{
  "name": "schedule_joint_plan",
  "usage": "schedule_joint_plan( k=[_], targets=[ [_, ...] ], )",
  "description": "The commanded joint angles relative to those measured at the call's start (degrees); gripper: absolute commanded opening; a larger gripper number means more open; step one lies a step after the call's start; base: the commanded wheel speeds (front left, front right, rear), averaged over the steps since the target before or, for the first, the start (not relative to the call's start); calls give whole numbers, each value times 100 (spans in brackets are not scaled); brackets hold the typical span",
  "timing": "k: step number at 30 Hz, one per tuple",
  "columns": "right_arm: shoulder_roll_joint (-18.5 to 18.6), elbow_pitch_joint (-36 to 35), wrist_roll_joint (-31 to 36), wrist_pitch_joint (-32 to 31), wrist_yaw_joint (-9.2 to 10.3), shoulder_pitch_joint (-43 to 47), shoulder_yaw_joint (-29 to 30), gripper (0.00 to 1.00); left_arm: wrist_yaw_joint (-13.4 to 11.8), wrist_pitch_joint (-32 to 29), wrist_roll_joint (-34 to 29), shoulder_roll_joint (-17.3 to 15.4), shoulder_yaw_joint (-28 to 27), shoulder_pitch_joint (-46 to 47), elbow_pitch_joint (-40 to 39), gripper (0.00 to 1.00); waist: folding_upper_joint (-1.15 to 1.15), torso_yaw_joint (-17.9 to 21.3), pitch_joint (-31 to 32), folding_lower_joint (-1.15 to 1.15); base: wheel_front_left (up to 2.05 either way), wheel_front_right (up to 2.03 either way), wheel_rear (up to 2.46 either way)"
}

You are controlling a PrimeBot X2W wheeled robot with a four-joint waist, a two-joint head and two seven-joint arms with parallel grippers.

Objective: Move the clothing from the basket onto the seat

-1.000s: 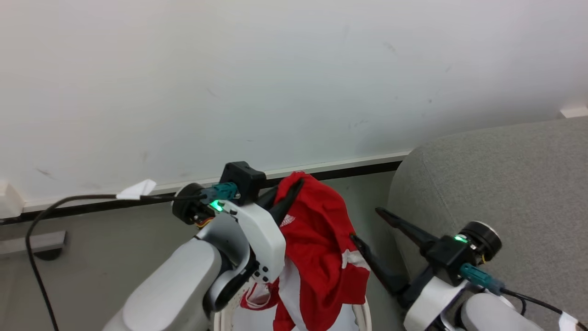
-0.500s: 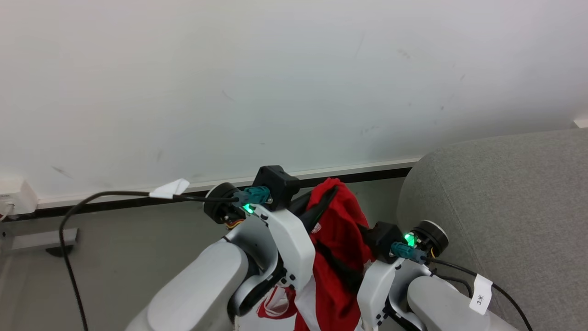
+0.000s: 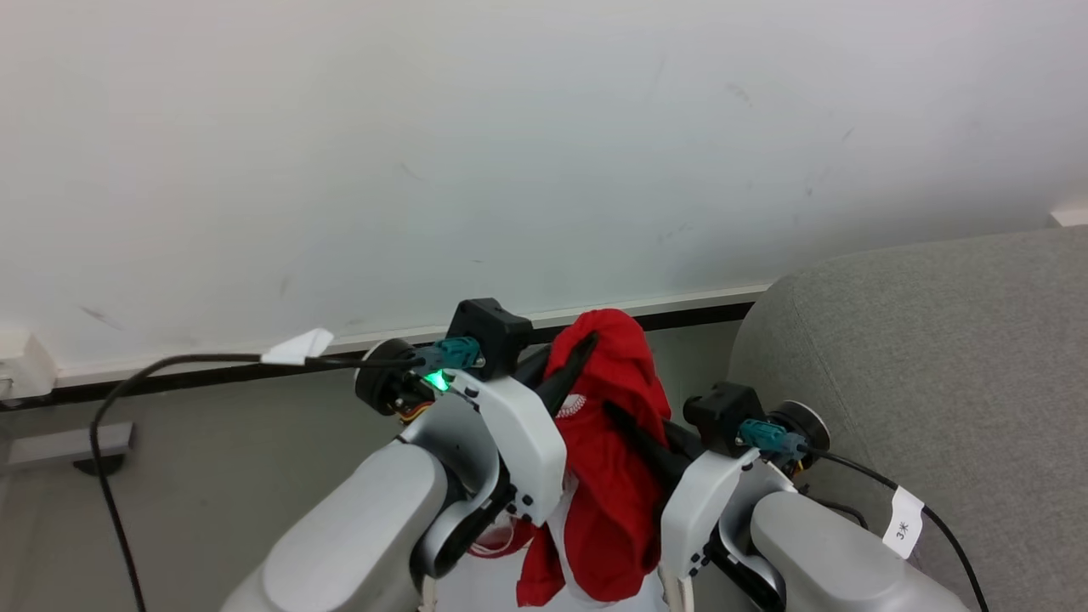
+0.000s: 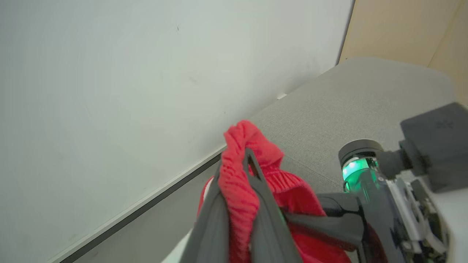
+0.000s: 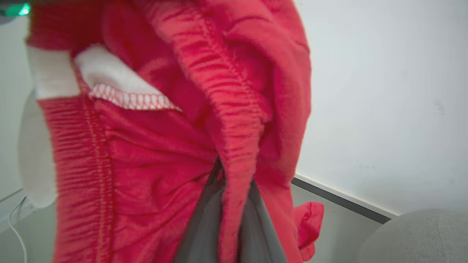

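A red and white piece of clothing (image 3: 616, 476) hangs between my two arms, lifted above the basket, whose cream rim (image 3: 422, 595) peeks out at the bottom edge. My left gripper (image 3: 578, 348) is shut on the garment's bunched top (image 4: 241, 146). My right gripper (image 3: 616, 414) is shut on a red fold lower down (image 5: 234, 146), its fingertips buried in the cloth. The white lining (image 5: 109, 76) of the garment shows beside that fold. The grey seat (image 3: 935, 357) stands close on the right, its rounded edge level with the right wrist.
A white wall with a dark baseboard (image 3: 697, 310) runs behind the arms. A black cable (image 3: 170, 367) with a white tag crosses the grey floor on the left. A tan panel (image 4: 402, 25) rises beyond the seat (image 4: 347, 102).
My right gripper swung in from the right with open fingers and has closed on the hanging red garment. The left gripper has kept its grip. The head camera shifted slightly.
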State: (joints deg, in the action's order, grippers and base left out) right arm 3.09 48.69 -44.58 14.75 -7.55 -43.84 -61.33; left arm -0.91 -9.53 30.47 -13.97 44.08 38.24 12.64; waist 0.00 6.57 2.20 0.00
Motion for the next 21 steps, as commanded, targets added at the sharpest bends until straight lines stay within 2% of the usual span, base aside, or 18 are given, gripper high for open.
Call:
schedule_joint_plan(
  k=[1,4,5,7,8,9,10,21],
  targets=[
    [8,39,-65,51,12,-91,33,0,-22,47,93,-53,-17,-92,25,0,0,12,-6,0,0,0,0],
    [73,-43,-62,49,12,-111,145,0,-60,85,88,-70,-20,-129,54,0,0,11,-20,0,0,0,0],
    [95,-71,-41,51,12,-99,201,0,-58,106,86,-70,-15,-141,63,7,0,8,-23,0,0,0,0],
    [137,-126,11,51,12,-59,306,0,-76,147,79,-63,-16,-151,75,38,0,-10,-30,0,0,0,0],
    [153,-149,40,52,12,-40,361,0,-94,167,66,-57,-17,-150,77,47,0,-20,-33,0,0,0,0],
    [163,-169,68,52,12,-18,410,0,-102,191,56,-52,-13,-151,81,89,0,-32,-34,0,0,0,0],
    [168,-187,105,53,12,4,457,0,-112,209,48,-50,-14,-155,90,100,0,-45,-35,0,0,0,0],
    [192,-205,365,50,12,199,889,0,-268,773,-110,-166,-47,-396,123,100,0,-192,-15,0,0,0,0]
  ],
)
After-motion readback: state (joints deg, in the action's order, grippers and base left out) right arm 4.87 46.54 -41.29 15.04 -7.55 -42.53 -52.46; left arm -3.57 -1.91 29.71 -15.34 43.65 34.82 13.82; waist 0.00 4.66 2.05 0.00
